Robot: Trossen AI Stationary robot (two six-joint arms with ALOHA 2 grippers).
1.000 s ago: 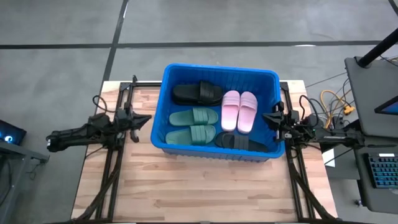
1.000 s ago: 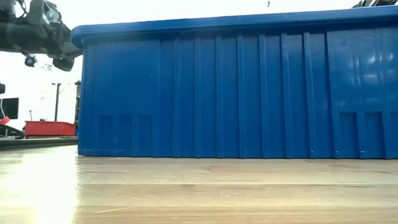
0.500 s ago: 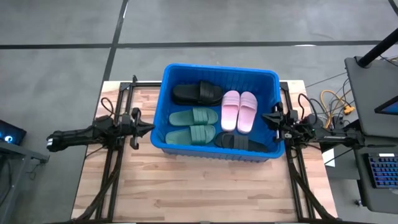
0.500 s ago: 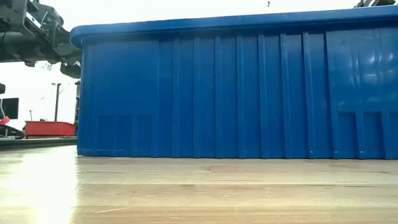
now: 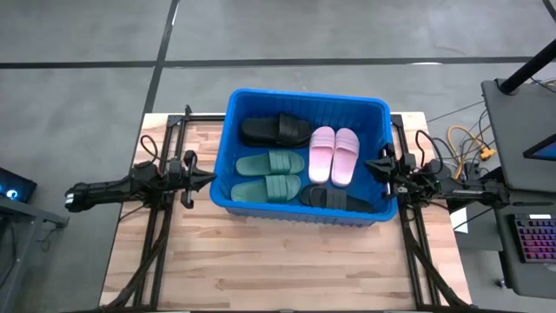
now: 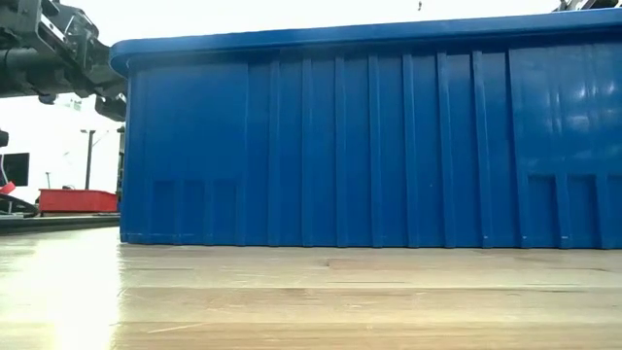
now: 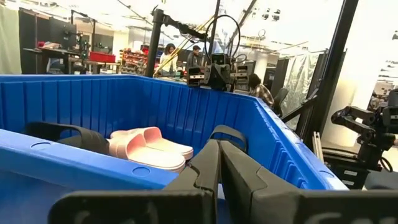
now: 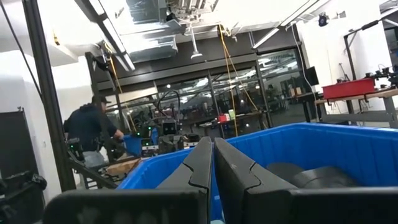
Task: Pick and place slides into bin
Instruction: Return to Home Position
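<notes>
Black, green and pink slides [image 5: 271, 163] inside blue bin [image 5: 306, 97]

A grey concrete floor [image 5: 78, 52] (crossed by dark seams) surrounds the wooden table [image 5: 287, 269]. Far ahead of the right gripper [image 8: 212, 142], a person [image 8: 92, 130] in dark clothes stands under bright ceiling lights [image 8: 149, 37].

Overhead cam looks straight down on whole table [image 5: 287, 261], bin [image 5: 306, 96] at ctr. Low cam sits at tabletop level, v. close to bin's near wall, facing far. Wrist cams look across bin from its left & right sides, toward each other; all four views share bin.
</notes>
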